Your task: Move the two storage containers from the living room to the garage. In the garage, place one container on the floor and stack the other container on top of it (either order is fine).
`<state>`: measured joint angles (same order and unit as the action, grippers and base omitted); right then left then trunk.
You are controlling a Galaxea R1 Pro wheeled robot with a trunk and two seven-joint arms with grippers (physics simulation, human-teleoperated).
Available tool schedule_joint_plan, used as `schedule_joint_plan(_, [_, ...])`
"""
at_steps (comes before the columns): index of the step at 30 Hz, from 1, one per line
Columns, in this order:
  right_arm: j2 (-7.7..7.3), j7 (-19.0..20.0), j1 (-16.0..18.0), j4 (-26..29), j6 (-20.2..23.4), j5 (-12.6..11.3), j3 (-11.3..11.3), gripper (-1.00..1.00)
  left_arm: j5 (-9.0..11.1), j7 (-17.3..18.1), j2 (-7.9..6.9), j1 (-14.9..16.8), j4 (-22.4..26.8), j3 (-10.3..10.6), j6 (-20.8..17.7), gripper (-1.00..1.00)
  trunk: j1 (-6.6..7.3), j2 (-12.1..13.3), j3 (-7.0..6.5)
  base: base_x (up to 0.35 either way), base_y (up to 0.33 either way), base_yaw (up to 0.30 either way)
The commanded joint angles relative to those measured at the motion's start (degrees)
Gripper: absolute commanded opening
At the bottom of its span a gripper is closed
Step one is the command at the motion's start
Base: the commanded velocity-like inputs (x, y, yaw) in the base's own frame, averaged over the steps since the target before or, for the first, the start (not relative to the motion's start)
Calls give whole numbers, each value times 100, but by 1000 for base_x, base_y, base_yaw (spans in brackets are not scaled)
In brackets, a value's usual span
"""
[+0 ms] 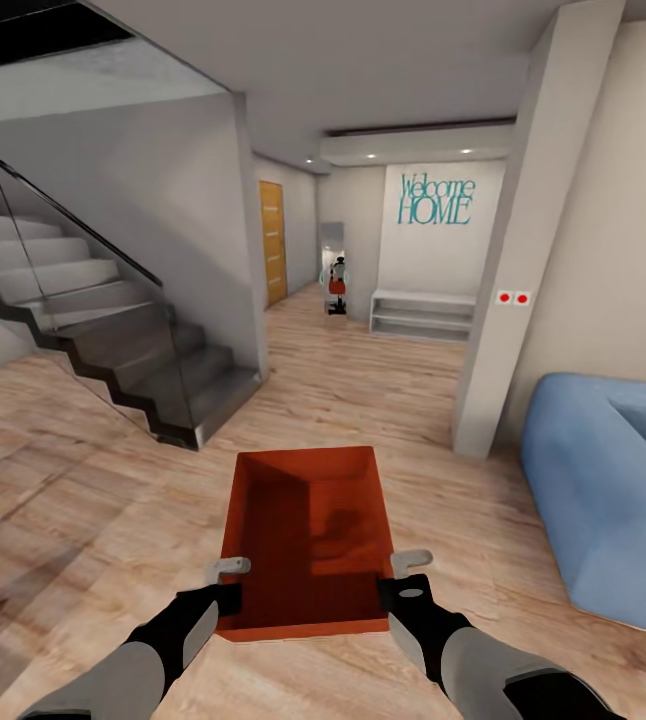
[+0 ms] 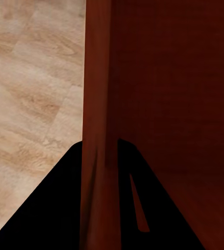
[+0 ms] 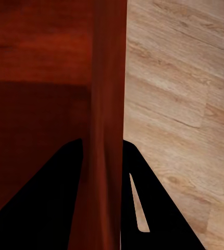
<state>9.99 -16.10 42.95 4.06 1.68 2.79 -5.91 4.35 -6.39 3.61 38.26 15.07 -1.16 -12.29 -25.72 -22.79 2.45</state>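
Both pincers, left (image 1: pixel 231 583) and right (image 1: pixel 399 573), clamp the red-orange container (image 1: pixel 308 535) above wood-plank floor (image 1: pixel 83 520), blue sofa (image 1: pixel 608 490) alongside.

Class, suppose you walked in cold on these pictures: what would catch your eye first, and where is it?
The red-orange storage container stands out, carried low and central over the wood-plank floor, its side walls pinched by the left claw and right claw. Next comes the teal "Welcome HOME" lettering on the far wall, then the dark staircase at left and the blue sofa at right.
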Motion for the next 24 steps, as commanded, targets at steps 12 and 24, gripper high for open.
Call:
schedule_joint_plan(12, [1, -86, 3, -24, 13, -33, -53, -100, -110, -56, -79, 6, 31, -69, 153, -100, -7, -13, 13, 321, 0, 0])
schedule_joint_plan(24, [1, -86, 3, -24, 16, -35, -33, -100, -106, -55, -79, 6, 26, -69, 148, -100, -7, -13, 13, 321, 0, 0])
